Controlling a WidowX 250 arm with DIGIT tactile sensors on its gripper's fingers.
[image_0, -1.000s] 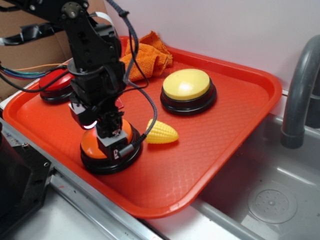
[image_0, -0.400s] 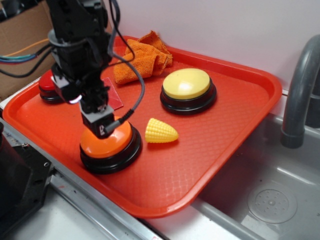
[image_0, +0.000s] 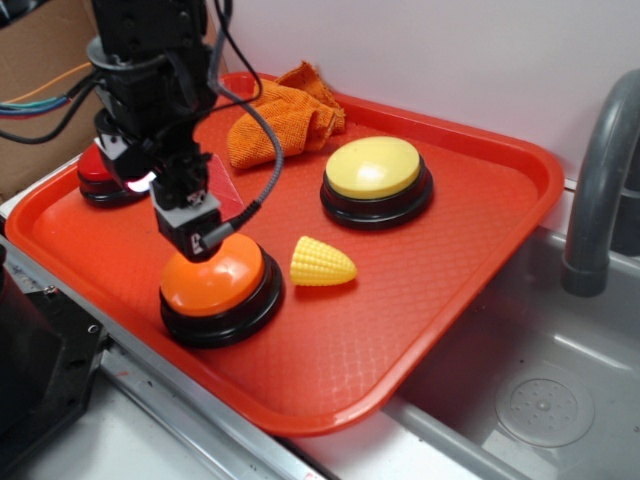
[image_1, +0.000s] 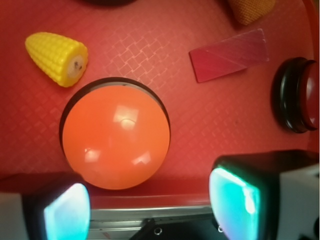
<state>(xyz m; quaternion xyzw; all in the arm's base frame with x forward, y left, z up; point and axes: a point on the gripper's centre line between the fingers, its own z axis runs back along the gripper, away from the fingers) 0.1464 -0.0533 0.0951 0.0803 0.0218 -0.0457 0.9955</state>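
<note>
The gripper (image_0: 190, 228) hovers just above the orange button (image_0: 212, 282), lower left of the exterior frame, on the tray (image_0: 450, 280). Fingers (image_1: 65, 210) stand apart, holding nothing. Corn (image_0: 322, 263) lies just right of it.

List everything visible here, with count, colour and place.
sink: 1, grey, right
faucet: 1, grey, right edge
tray: 1, red, beside sink
orange button: 1, orange, tray's near edge
yellow button: 1, yellow, tray's far side
red button: 1, red, tray's left corner
corn: 1, yellow, beside orange button
cloth: 1, orange, tray's back
card: 1, dark red, near cloth
fingers: 2, black, apart, above orange button
</note>
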